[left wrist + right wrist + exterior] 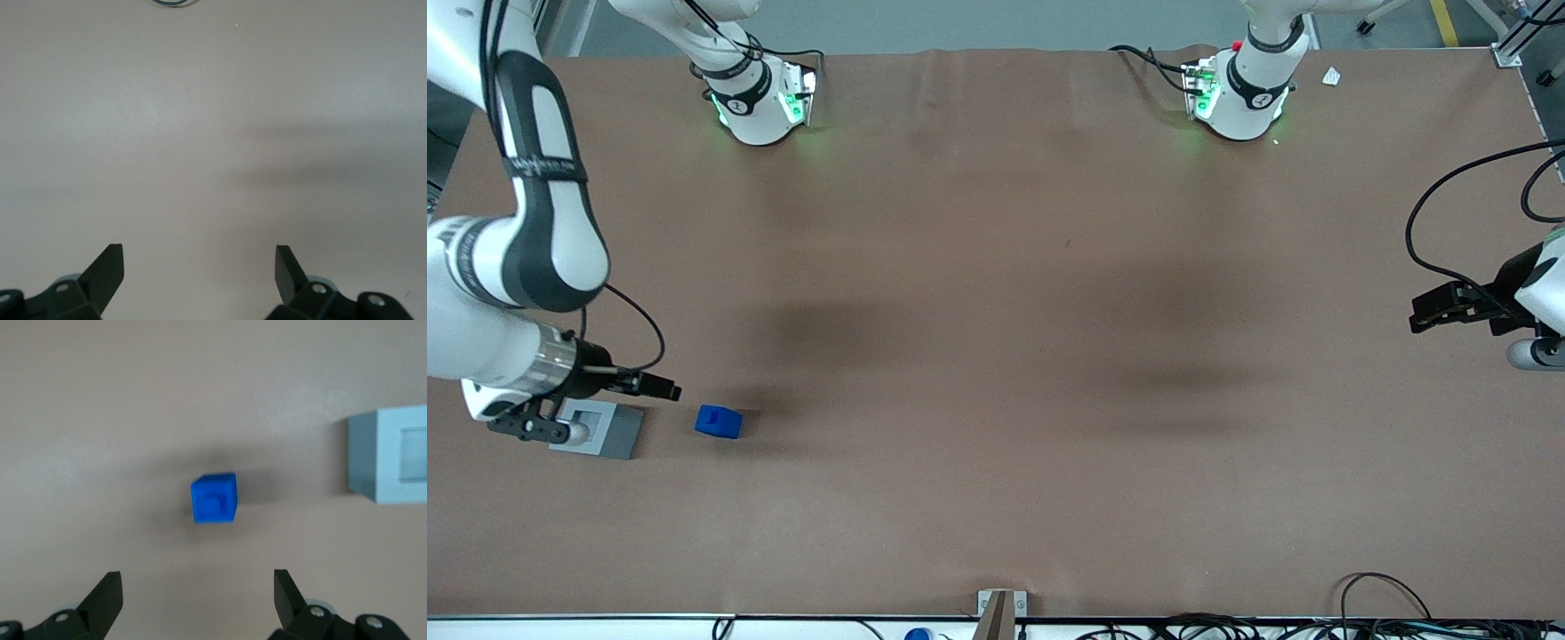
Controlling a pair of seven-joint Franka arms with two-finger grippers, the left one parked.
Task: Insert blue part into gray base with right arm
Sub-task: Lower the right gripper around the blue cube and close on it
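From the front, the brown bench (996, 356) carries two small things toward the working arm's end: a blue block (719, 421) and a gray base (602, 428), lying near each other but apart, with bare bench between them. The right arm (525, 267) reaches down over that end, and its black tool (534, 427) hangs high above the bench, covering part of the gray base from view (the base's square recess peeks out beside the wrist). Nothing is held in the tool.

The left wrist camera shows only bare bench and the parked arm's own fingers.

Through the right wrist camera, the tool (197, 600) has its two fingers (107, 595) spread wide, with nothing between them. The blue block (214, 498) sits on the bench ahead of the fingers, its raised step showing. The gray base (388, 453) stands well to the side of it, partly cut off by the frame edge.
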